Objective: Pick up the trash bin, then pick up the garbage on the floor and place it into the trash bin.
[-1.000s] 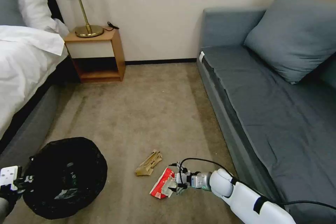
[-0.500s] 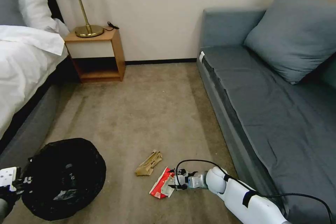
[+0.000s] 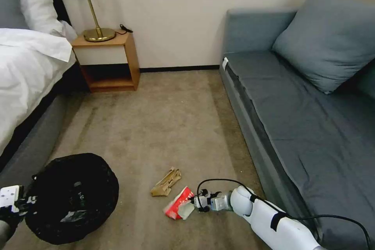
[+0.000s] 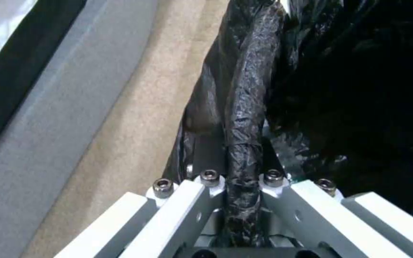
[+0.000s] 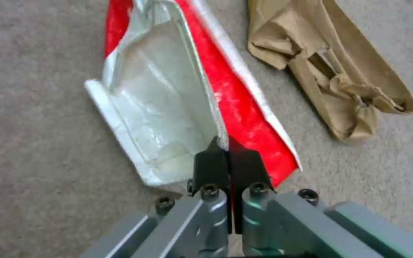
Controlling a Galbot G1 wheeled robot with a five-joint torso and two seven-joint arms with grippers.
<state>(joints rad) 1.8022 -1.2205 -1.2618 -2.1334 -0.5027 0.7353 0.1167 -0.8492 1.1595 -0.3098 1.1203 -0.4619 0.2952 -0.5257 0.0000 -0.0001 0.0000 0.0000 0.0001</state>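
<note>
The right gripper (image 3: pixel 194 204) is low over the carpet (image 3: pixel 164 125), and its two black fingers (image 5: pixel 211 163) are pinched tight on the edge of the red-and-white wrapper (image 3: pixel 177 204). The wrapper sticks out in front of the gripper, with its silver inside open and its far end near the carpet. Just past the wrapper lies the crumpled tan paper bag (image 3: pixel 166 182), close to it but not touching in the right wrist view. The grey sofa (image 3: pixel 297 117) runs along the outer side of the right arm, and its front edge is near the arm. On the other side of the gripper the carpet is bare, but for the paper bag, all the way to the trash bin (image 3: pixel 72 197).

The left gripper (image 3: pixel 24 202) is at the left rim of the trash bin, clamped on the rolled edge of the black bag (image 4: pixel 245 118) that lines it. The bin's mouth opens up, with some litter already inside. The bed (image 3: pixel 27 86) stands close on the far side of the left gripper, with a narrow strip of carpet between bed and bin. Farther off, the carpet is open up to the wooden nightstand (image 3: pixel 107 60).
</note>
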